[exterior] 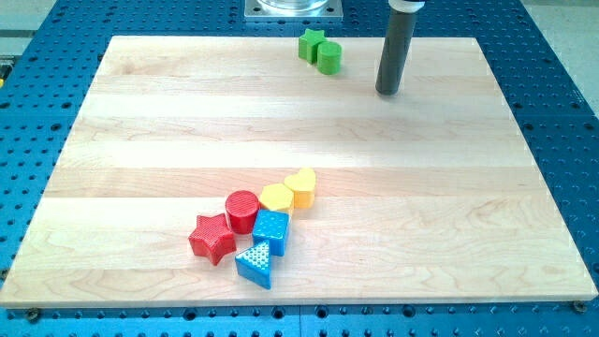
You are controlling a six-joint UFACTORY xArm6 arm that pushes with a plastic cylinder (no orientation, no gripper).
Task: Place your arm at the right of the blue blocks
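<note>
A blue cube-like block (271, 231) and a blue triangle block (255, 262) lie touching near the view's bottom, left of centre. My tip (388, 92) stands on the board near the view's top, right of centre, far above and to the right of both blue blocks. It touches no block.
A red cylinder (241, 210) and a red star (212, 238) sit left of the blue blocks. A yellow pentagon-like block (277, 197) and a yellow heart (300, 185) sit just above them. A green star (312, 44) and a green cylinder (329, 57) lie at the top edge, left of my tip.
</note>
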